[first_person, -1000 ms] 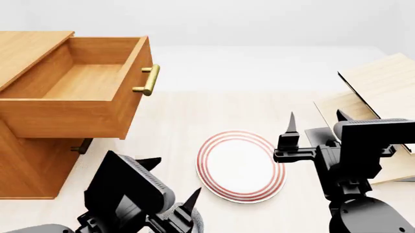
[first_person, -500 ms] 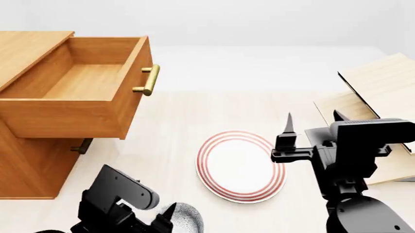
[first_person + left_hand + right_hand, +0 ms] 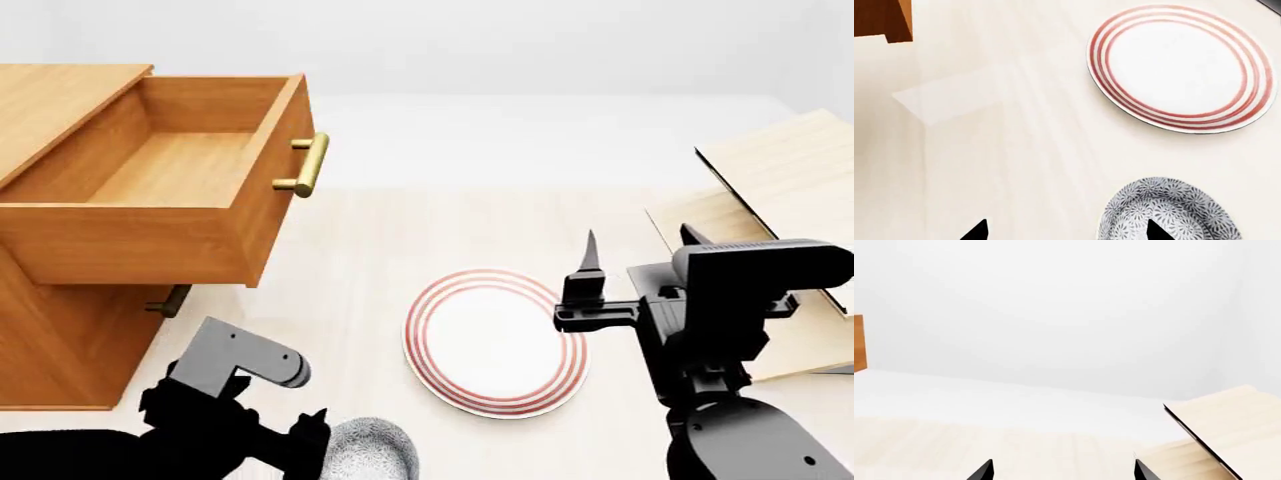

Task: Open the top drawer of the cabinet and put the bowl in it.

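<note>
The cabinet (image 3: 54, 340) stands at the left with its top drawer (image 3: 147, 240) pulled out and nothing inside it; the brass handle (image 3: 304, 165) faces right. The bowl (image 3: 371, 450) (image 3: 1167, 212), grey-blue speckled, sits on the table at the head view's lower edge. My left gripper (image 3: 310, 440) (image 3: 1064, 232) hangs open well above the table beside the bowl. One of its fingertips (image 3: 1151, 231) shows over the bowl's speckled side, the other over bare table. My right gripper (image 3: 638, 245) (image 3: 1062, 471) is open and holds nothing, raised to the right of the plate.
A red-ringed white plate (image 3: 494, 340) (image 3: 1181, 67) lies flat between the arms, just beyond the bowl. A pale tilted shelf rack (image 3: 787, 180) (image 3: 1227, 440) stands at the right, behind the right arm. A lower drawer's handle (image 3: 170, 300) shows under the open drawer.
My left arm has turned its wrist and dropped lower toward the bowl, which now shows more. The right arm has drifted slightly left. Drawer and plate have not moved.
</note>
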You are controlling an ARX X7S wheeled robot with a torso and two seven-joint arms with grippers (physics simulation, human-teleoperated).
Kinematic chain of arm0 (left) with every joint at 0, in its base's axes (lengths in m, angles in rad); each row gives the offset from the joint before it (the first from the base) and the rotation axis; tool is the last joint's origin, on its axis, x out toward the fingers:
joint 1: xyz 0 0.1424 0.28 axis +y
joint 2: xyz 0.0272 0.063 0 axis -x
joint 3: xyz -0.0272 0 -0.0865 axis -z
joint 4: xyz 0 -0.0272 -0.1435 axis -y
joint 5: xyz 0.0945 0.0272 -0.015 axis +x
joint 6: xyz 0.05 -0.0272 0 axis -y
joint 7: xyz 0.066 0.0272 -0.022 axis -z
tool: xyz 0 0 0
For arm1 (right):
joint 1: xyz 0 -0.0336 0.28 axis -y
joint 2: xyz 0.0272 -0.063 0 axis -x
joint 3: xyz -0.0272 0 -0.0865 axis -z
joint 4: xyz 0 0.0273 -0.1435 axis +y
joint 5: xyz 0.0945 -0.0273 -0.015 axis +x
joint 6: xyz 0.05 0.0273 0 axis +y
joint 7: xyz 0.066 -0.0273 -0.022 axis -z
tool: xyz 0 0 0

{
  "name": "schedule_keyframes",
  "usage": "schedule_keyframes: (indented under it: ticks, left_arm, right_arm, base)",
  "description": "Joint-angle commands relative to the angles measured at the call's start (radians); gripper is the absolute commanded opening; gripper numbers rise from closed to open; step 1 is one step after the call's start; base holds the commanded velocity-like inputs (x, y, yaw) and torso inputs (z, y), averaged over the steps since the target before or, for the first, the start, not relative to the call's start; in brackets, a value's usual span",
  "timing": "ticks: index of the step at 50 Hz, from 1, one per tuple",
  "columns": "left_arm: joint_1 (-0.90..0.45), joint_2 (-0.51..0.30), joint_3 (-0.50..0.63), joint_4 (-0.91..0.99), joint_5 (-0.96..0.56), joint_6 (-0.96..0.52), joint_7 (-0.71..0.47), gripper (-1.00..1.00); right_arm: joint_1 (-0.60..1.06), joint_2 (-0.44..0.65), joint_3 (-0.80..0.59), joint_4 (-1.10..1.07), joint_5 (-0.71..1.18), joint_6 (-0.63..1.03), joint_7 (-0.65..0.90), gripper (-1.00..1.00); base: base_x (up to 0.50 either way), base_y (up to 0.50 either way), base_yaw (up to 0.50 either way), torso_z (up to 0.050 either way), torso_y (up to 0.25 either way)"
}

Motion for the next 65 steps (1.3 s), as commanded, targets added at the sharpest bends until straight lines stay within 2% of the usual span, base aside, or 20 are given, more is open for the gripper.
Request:
schedule_keyframes:
  ticks: [1, 9, 21, 50, 65]
  left_arm:
    - [-0.085, -0.022, 0.071, -0.102, -0.124, -0.011, -0.145, 1.00]
    - [-0.146, -0.045, 0.140, -0.161, -0.127, 0.006, -0.138, 1.00]
    - [-0.162, -0.056, 0.271, -0.187, -0.006, 0.050, -0.050, 1.00]
    - [-0.199, -0.032, 0.413, -0.229, 0.032, 0.074, -0.020, 1.00]
    - [-0.209, -0.021, 0.495, -0.263, 0.100, 0.123, 0.037, 1.00]
  right_arm:
    - [-0.001, 0.000, -0.001, 0.001, 0.005, -0.005, 0.001, 1.00]
    - [-0.013, 0.004, 0.009, 0.016, 0.005, -0.023, -0.004, 1.00]
    - [-0.022, 0.008, 0.009, 0.023, 0.005, -0.034, -0.004, 1.00]
    - [-0.023, 0.011, -0.001, 0.038, 0.005, -0.047, 0.000, 1.00]
    - [-0.025, 0.011, -0.006, 0.052, 0.004, -0.059, 0.000, 1.00]
  base:
    - [0.00, 0.00, 0.00, 0.000, 0.000]
    - [0.00, 0.00, 0.00, 0.000, 0.000]
    - [0.00, 0.00, 0.00, 0.000, 0.000]
    - [0.00, 0.00, 0.00, 0.000, 0.000]
    - [0.00, 0.00, 0.00, 0.000, 0.000]
